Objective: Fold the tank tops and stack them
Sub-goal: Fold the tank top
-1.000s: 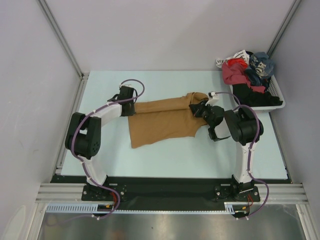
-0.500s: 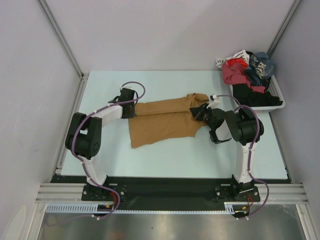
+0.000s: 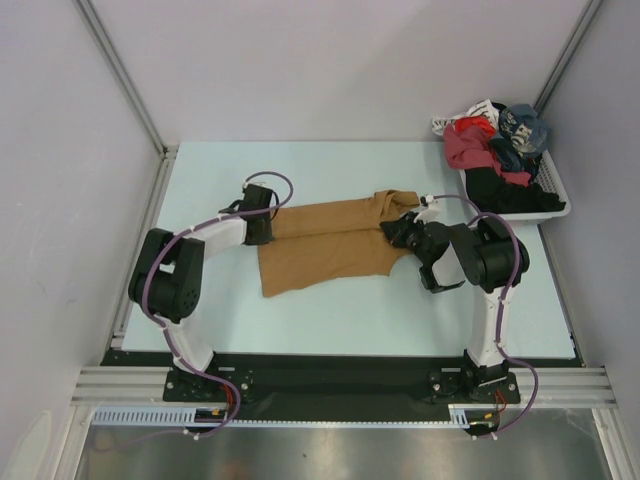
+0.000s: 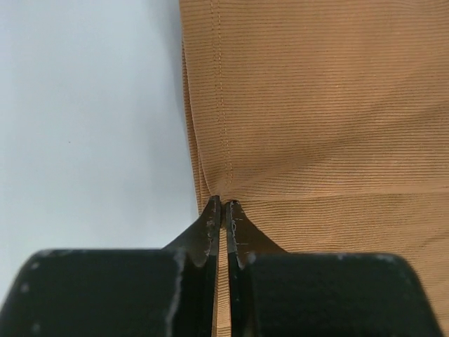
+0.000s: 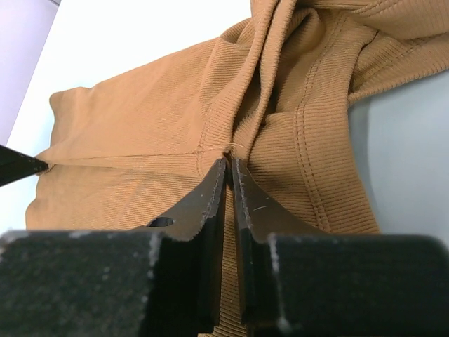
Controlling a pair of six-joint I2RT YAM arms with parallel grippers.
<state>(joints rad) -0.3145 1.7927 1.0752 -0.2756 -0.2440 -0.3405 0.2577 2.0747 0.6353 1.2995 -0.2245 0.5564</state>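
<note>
The tan tank top (image 3: 325, 248) lies folded lengthwise across the middle of the table, hem to the left and straps to the right. My left gripper (image 3: 262, 228) is low at the hem end. In the left wrist view it (image 4: 222, 203) is shut on the fold of ribbed tan cloth (image 4: 316, 105). My right gripper (image 3: 396, 231) is low at the strap end. Its fingers (image 5: 229, 163) pinch the tan cloth (image 5: 140, 119) where the seam meets the bunched straps, with a strip of cloth between them.
A white basket (image 3: 556, 208) at the back right holds a heap of mixed clothes (image 3: 492, 145) in red, black, white and blue. Grey walls and metal frame rails enclose the pale table (image 3: 330, 315). The left fingertip (image 5: 15, 166) shows at the right wrist view's left edge.
Both grippers have come down and slightly nearer with the cloth. The upper layer now lies flatter on the lower one.
</note>
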